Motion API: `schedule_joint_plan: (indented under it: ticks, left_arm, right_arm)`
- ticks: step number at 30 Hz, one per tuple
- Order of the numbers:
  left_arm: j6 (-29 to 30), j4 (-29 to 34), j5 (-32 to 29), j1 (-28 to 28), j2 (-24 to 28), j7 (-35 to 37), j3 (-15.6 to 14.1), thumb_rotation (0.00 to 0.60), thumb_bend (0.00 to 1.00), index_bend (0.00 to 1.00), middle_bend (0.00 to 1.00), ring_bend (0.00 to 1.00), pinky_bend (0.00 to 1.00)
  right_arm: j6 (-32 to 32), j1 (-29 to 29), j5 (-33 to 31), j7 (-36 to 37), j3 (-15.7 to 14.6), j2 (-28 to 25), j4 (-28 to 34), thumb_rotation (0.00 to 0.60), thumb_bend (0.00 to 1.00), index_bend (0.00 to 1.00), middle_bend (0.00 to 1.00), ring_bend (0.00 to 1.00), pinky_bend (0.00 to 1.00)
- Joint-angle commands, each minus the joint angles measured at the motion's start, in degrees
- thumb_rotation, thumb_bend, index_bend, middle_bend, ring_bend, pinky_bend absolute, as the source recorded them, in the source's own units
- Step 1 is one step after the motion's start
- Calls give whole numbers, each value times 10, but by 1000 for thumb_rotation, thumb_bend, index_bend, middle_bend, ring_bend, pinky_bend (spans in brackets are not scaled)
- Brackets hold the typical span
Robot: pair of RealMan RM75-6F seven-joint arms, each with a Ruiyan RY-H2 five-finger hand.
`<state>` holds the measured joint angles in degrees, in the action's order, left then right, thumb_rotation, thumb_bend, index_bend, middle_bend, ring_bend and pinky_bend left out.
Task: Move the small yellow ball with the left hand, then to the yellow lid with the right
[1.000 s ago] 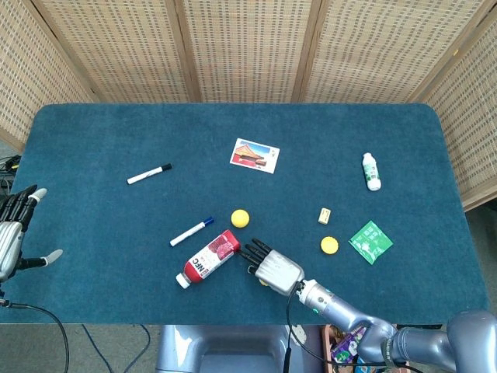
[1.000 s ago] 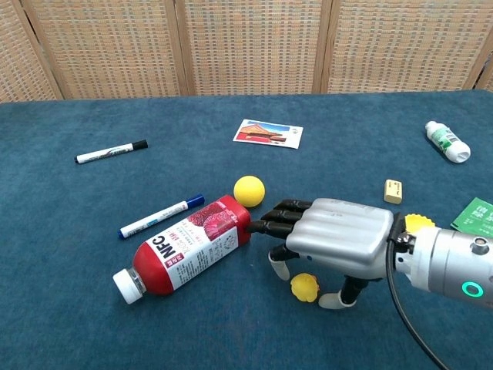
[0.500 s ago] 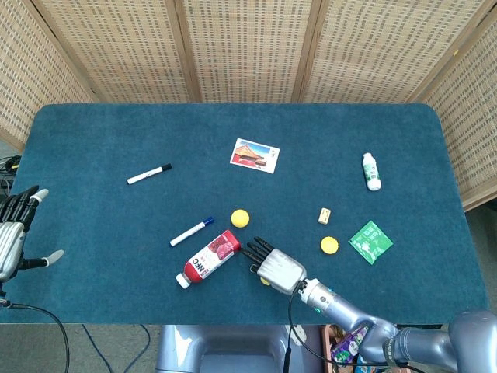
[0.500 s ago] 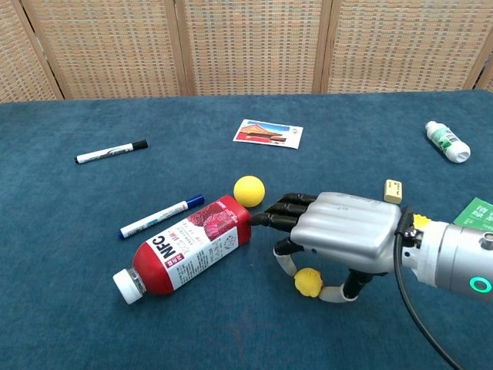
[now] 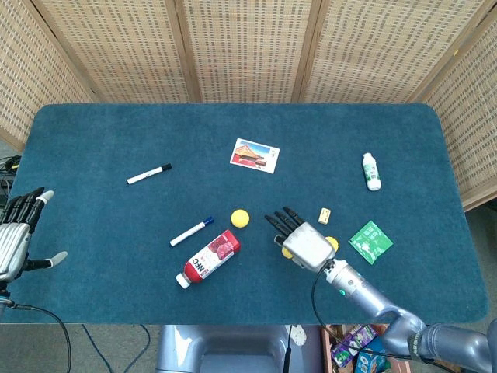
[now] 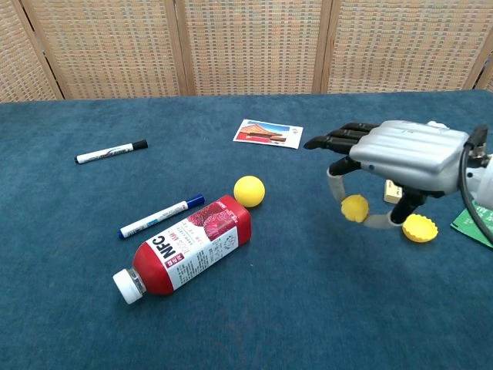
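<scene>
My right hand (image 6: pixel 408 154) hovers above the table and pinches the small bumpy yellow ball (image 6: pixel 355 207) between thumb and a finger, the other fingers stretched out. The yellow lid (image 6: pixel 420 228) lies flat on the cloth just right of the ball, under the wrist side of the hand. In the head view the right hand (image 5: pixel 304 242) covers most of the lid (image 5: pixel 332 243), and the ball (image 5: pixel 287 252) peeks out at its left edge. My left hand (image 5: pixel 14 239) rests open at the far left table edge, holding nothing.
A larger smooth yellow ball (image 6: pixel 249 190) sits beside a red NFC bottle (image 6: pixel 185 250) lying on its side. A blue-capped marker (image 6: pixel 160 216), black-capped marker (image 6: pixel 112 151), postcard (image 6: pixel 268 132), white bottle (image 5: pixel 371 171), small eraser (image 5: pixel 324 215) and green packet (image 5: pixel 370 241) lie around.
My right hand closed on the small ball to the right of the red bottle, lifted it and carried it right and away, to beside the yellow lid. The left hand stayed put.
</scene>
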<state>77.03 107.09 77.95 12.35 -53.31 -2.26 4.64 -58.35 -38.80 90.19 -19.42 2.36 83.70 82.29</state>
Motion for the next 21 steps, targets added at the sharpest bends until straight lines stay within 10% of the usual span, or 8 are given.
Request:
schedule_joint_plan:
  ticks: [1,21]
  left_arm:
    - [0,1,0,0,-1,-2,0,600,0,0,0,0,0]
    - [-15,0,-12,6,-4,-14,3,600,0,0,0,0,0]
  right_arm:
    - [12,10,-36,29,9,-7,-27,600,286,497,0,0,0]
    - [33,22,-62,33,-7,-8,-71,600,292,497,0,0,0]
